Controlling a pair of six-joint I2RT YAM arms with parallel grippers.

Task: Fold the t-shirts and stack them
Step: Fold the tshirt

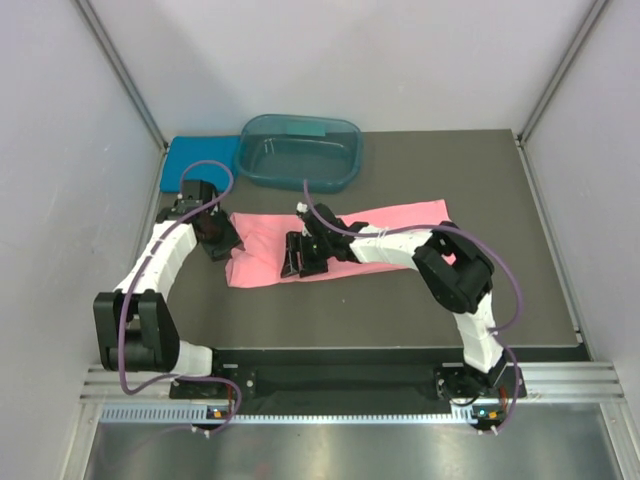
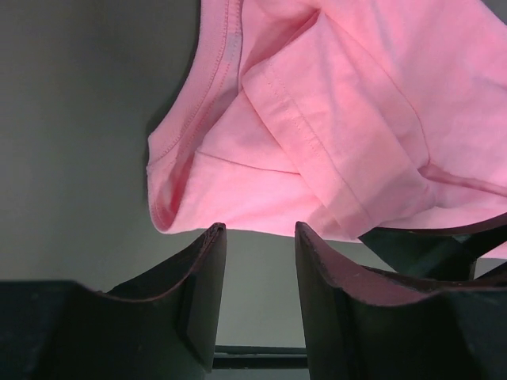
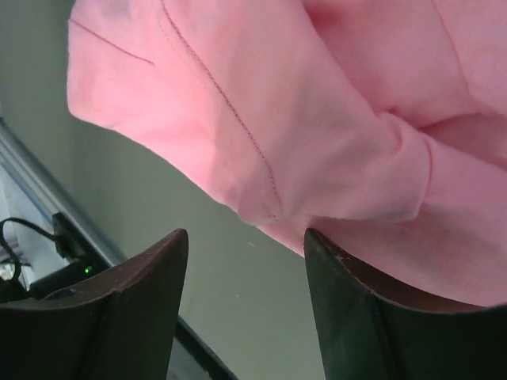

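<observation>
One rumpled salmon-pink t-shirt (image 1: 392,214), one flat teal-blue t-shirt (image 1: 196,156).

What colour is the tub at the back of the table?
The tub is see-through dark teal, clearest in the top view.

The teal-blue t-shirt (image 1: 195,160) slips partly behind the tub (image 1: 290,178). In front of the tub, the right arm (image 1: 385,247) covers the middle of the salmon-pink t-shirt (image 1: 400,213); both wrist views crop it.

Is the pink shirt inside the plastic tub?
No, the pink shirt lies spread on the table, outside the tub.
</observation>
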